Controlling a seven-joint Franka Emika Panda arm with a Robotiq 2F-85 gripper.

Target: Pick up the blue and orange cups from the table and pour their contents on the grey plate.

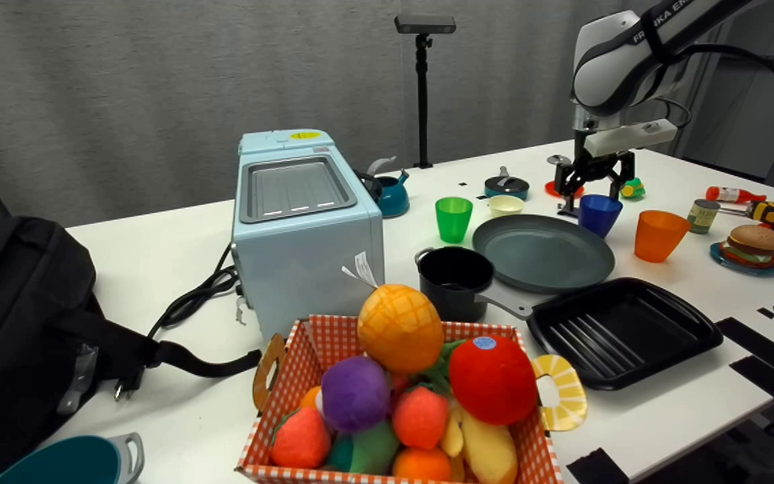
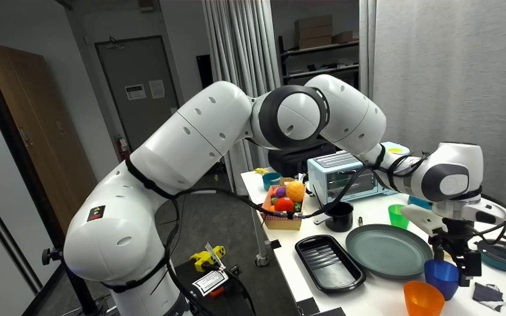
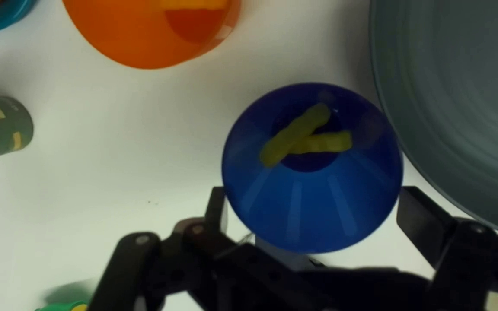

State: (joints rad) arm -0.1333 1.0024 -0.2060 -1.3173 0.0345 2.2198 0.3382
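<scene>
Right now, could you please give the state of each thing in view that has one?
Blue cup: upright, yellow bits inside
Orange cup: upright, a yellow bit inside
Grey plate: flat, bare
Gripper: open, jaws either side of the blue cup
Green cup: upright
Oven door: apparently shut
Red bottle: on its side
Can: upright
Basket: filled

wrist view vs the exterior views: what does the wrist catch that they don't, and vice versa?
Wrist view only: two pale-yellow bits lying inside the blue cup.

Exterior views only: the green cup, black ridged tray, black pot, fruit basket and toaster oven, each in both exterior views.

Shared: the blue cup, orange cup, grey plate, white table and gripper, open, a finger either side of the blue cup.
</scene>
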